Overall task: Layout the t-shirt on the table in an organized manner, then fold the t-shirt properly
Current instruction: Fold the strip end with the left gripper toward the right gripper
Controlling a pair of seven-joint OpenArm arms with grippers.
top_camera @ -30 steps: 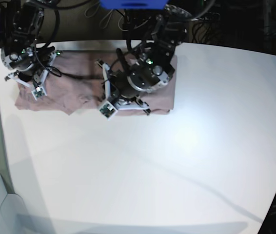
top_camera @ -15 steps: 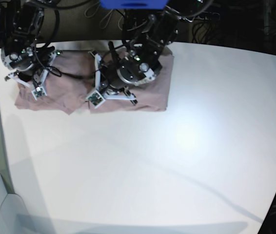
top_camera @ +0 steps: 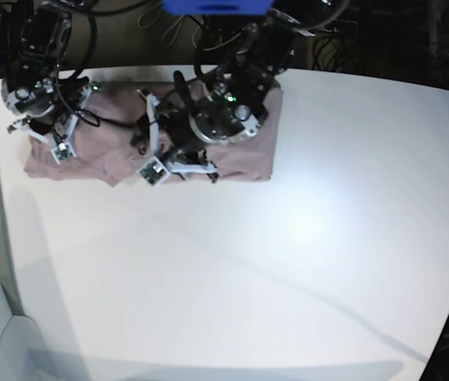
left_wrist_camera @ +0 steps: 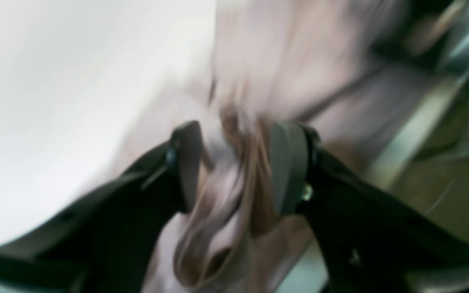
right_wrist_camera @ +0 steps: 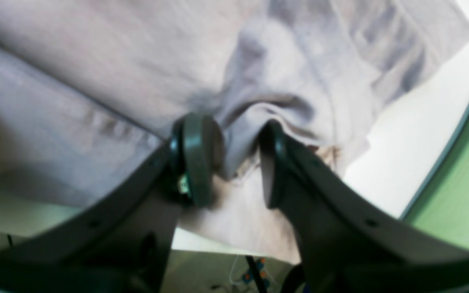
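The mauve t-shirt [top_camera: 244, 155] lies crumpled along the far left of the white table [top_camera: 288, 262]. My left gripper [top_camera: 159, 121] is over the shirt's middle. In the blurred left wrist view it [left_wrist_camera: 236, 167] is part open over a bunched fold of the t-shirt [left_wrist_camera: 259, 73], with bare table [left_wrist_camera: 55, 101] to the left. My right gripper [top_camera: 50, 127] is at the shirt's left end. In the right wrist view it [right_wrist_camera: 232, 160] is part open around a raised fold of the t-shirt [right_wrist_camera: 96, 81], close to the table's rounded edge [right_wrist_camera: 401, 162].
The shirt lies near the table's far edge and left edge [top_camera: 2, 206]. Dark equipment and cables [top_camera: 351, 40] stand behind the table, and a blue object [top_camera: 216, 6] hangs above. A green surface [right_wrist_camera: 462, 183] lies beyond the table edge.
My left gripper has moved left across the shirt, pulling cloth with it; the shirt's right edge has shifted slightly left. The right arm has stayed in place.
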